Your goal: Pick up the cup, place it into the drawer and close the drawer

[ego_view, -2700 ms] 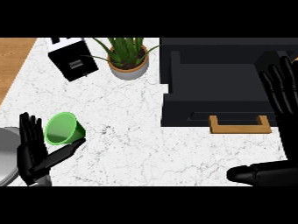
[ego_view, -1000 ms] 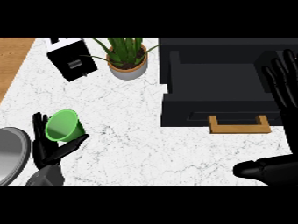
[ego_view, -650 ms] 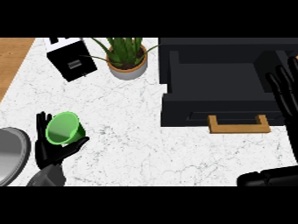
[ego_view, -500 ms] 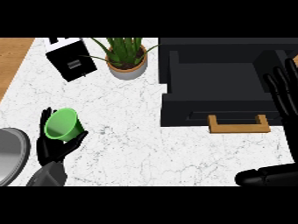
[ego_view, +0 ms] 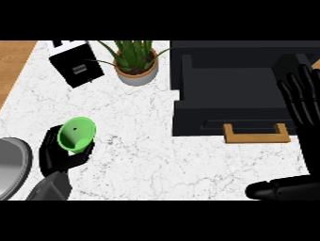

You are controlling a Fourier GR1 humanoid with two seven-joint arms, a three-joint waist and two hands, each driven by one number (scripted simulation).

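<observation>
Left hand (ego_view: 60,157) fingers clamped round small green plastic cup (ego_view: 76,133); right hand (ego_view: 308,101) fingers apart. We carry it upright to open black drawer (ego_view: 236,87), clearing the front wall.

A potted plant (ego_view: 136,63) stands beside a black box (ego_view: 76,64).

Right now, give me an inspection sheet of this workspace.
Surface: white marbled counter, wood floor either side.
Job's things: green cup held at the counter's left; black drawer pulled open, wooden handle toward the robot.
Clutter: potted plant, small black box at the back; grey round object at the left edge.
Robot hands: left robot hand curled round the cup; right robot hand open, resting beside the drawer.
Cables: nothing seen.
Surroundings: nothing seen.
</observation>
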